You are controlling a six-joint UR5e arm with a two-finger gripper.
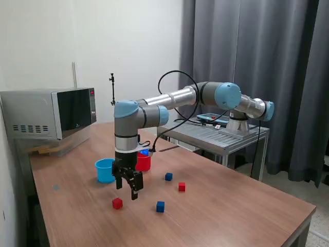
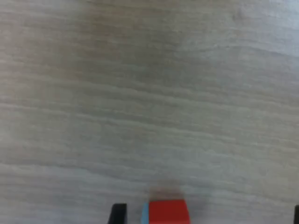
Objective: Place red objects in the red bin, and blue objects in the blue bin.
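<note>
My gripper (image 1: 127, 190) hangs open just above the table, fingers pointing down, with nothing held. A red cube (image 1: 117, 203) lies on the wood right below and in front of it. In the wrist view this red cube (image 2: 168, 212) shows at the frame's edge between the two dark fingertips (image 2: 119, 213), closer to one of them. A second red cube (image 1: 181, 187) and two blue cubes (image 1: 168, 176) (image 1: 160, 206) lie toward the exterior view's right. The light blue cup (image 1: 105, 170) and the red cup (image 1: 143, 162) stand behind the gripper, the red one partly hidden by the wrist.
A microwave (image 1: 51, 114) stands at the back on the exterior view's left. The arm's base sits on a metal stand (image 1: 221, 135) beyond the wooden table (image 1: 231, 206). A black cable (image 1: 177, 110) loops along the arm.
</note>
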